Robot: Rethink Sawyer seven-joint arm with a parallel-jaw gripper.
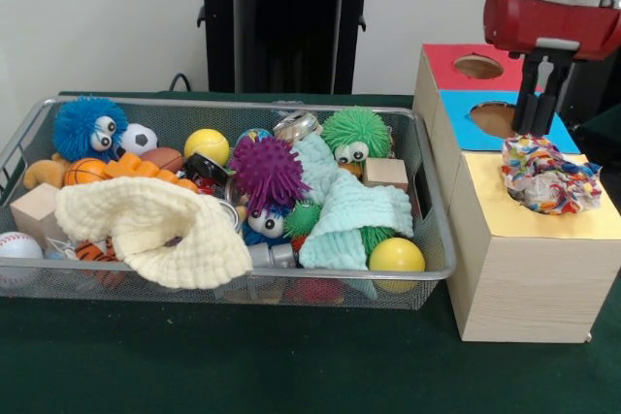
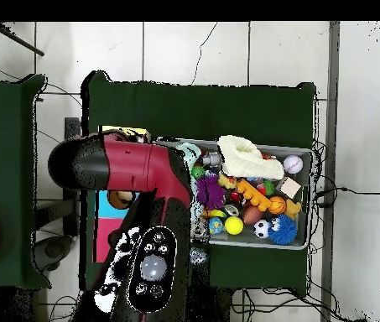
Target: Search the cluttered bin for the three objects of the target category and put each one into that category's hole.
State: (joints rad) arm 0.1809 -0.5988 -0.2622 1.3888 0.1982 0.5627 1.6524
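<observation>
I am hovering the gripper (image 1: pixel 537 109) just above the wrapper wad (image 1: pixel 548 175) sitting on the yellow box (image 1: pixel 529 264), fingers closed and empty by my read, and judging it should be nudged squarely into that box's hole.

No readable text, labels, brand names or nos. anywhere. Wrapper (image 1: pixel 548 175) on the box (image 1: pixel 529 269) has a colour print but no legible letters; cans in the bin (image 1: pixel 432 239) too small to read.
</observation>
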